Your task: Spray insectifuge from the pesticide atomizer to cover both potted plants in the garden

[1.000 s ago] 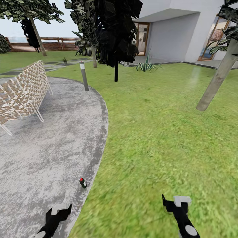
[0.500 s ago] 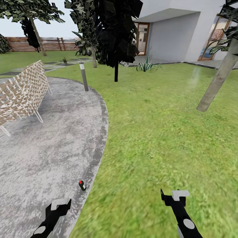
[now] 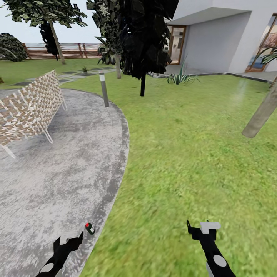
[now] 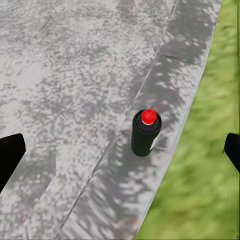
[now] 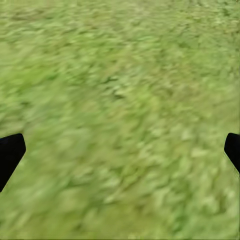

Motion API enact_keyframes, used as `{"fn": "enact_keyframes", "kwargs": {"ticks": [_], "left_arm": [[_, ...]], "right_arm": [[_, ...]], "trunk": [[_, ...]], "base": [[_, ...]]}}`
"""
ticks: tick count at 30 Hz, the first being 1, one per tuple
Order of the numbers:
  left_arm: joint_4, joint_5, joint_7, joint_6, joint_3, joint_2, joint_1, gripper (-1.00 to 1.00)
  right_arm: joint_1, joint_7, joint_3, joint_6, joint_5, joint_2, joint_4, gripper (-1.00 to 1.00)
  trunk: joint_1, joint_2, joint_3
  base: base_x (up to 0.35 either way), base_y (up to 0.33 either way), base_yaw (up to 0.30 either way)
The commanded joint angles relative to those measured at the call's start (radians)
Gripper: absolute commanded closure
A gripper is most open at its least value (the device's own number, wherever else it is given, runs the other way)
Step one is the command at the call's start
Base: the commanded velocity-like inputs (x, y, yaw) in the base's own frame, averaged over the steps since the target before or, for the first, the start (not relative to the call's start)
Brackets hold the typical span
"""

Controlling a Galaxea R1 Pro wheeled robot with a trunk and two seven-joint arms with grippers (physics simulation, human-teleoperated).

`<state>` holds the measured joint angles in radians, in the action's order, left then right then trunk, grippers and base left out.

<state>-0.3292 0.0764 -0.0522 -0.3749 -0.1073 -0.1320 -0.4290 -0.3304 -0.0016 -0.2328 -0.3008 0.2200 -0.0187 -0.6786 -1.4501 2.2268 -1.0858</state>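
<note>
The pesticide atomizer (image 3: 89, 228), a small dark green bottle with a red top, stands upright on the grey border of the paved patio (image 3: 57, 173). In the left wrist view the atomizer (image 4: 145, 132) sits ahead, between the spread fingers and apart from them. My left gripper (image 3: 70, 238) is open, just short of the bottle. My right gripper (image 3: 200, 229) hangs open over the lawn (image 5: 120, 100), holding nothing. A small low plant (image 3: 84, 70) stands far off by the stepping stones, too small to identify.
A woven chair (image 3: 27, 109) stands on the patio at the left. A short bollard light (image 3: 104, 89) and a dark tree (image 3: 143, 42) rise ahead. A leaning trunk (image 3: 263, 113) is at the right, the house (image 3: 215, 38) and a brown fence (image 3: 77, 50) behind.
The whole view has shifted, so the camera has moved. The atomizer now shows lower in the picture and closer to my left gripper. Both grippers stay open.
</note>
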Motion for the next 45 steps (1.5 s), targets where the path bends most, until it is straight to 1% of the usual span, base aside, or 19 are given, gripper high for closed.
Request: {"fn": "enact_keyframes", "kwargs": {"ticks": [1,13,26,45], "left_arm": [[0.001,0.008,-0.005,-0.002,-0.002,0.0,-0.001,-1.0],[0.002,0.009,-0.005,-0.007,-0.003,0.001,-0.001,-1.0],[0.008,0.013,-0.003,-0.017,-0.004,0.002,0.001,-1.0],[0.01,0.013,-0.006,-0.033,-0.003,-0.011,0.003,-1.0]], "right_arm": [[0.0,0.0,-0.003,-0.005,0.01,0.0,0.001,-1.0],[0.001,-0.002,-0.004,-0.008,0.009,0.001,0.011,-1.0],[0.001,-0.003,-0.003,-0.008,0.01,0.002,0.012,-1.0],[0.001,-0.002,-0.005,-0.008,0.01,0.0,0.011,-1.0]], "trunk": [[0.0,0.0,-0.001],[0.0,0.0,-0.001],[0.0,0.0,-0.013],[0.0,0.0,-0.015]], "base": [[0.284,-0.209,0.014],[0.284,-0.21,0.006],[0.28,-0.206,0.166],[0.026,-0.019,0.013]]}}
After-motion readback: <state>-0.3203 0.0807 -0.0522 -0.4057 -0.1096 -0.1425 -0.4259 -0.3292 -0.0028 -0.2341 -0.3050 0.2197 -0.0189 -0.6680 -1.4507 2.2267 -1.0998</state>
